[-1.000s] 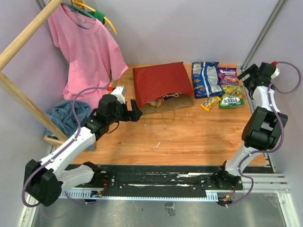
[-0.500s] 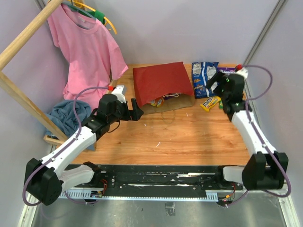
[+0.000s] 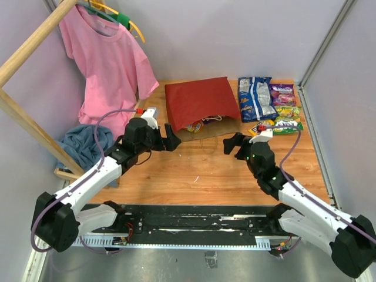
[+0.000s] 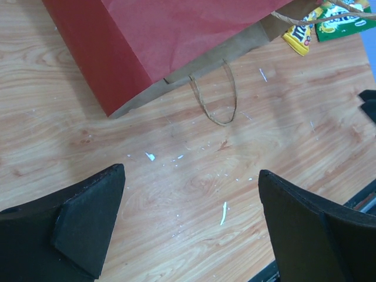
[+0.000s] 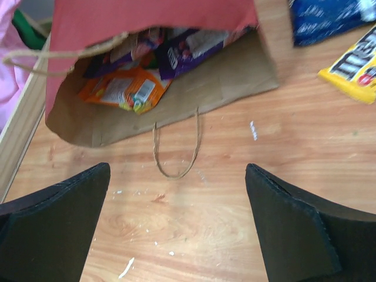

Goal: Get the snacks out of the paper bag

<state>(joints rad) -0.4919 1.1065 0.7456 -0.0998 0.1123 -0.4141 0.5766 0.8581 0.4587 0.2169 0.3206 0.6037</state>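
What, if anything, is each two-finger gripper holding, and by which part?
Nothing. The left gripper and the right gripper both stand open over the wooden table, short of the red paper bag.

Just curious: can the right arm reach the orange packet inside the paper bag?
Probably yes. The right gripper is open, facing the mouth of the paper bag; the orange packet lies just inside, only a flat handle between.

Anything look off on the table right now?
The paper bag lies flat on its side, mouth toward the near edge, snacks showing inside. Small white flecks litter the table before it. Nothing looks torn.
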